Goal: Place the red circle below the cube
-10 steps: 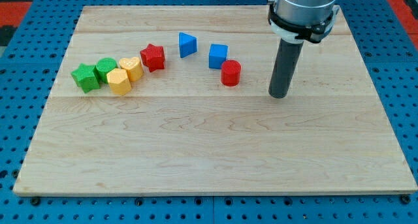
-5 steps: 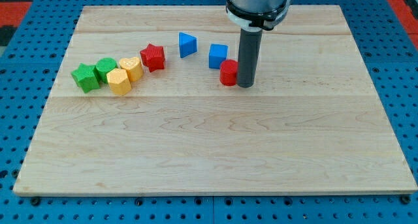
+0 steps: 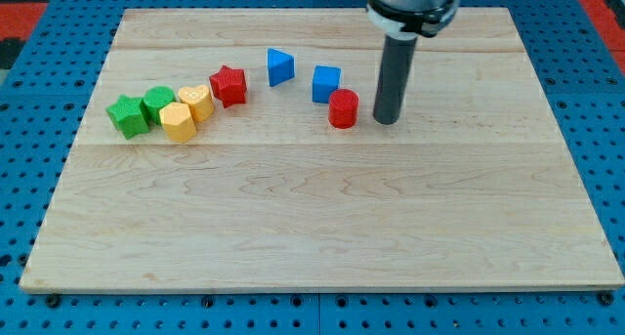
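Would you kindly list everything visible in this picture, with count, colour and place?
red circle: 1, red, centre-top, just below-right of the cube
blue cube: 1, blue, above the circle
blue triangle: 1, blue, left of the cube
red star: 1, red, left of the triangle
yellow heart: 1, yellow, beside the star
yellow block: 1, yellow, below-left of the heart
green blocks: 2, green, far left
wooden board: 1, light wood
my tip: 1, dark, right of the circle, a small gap
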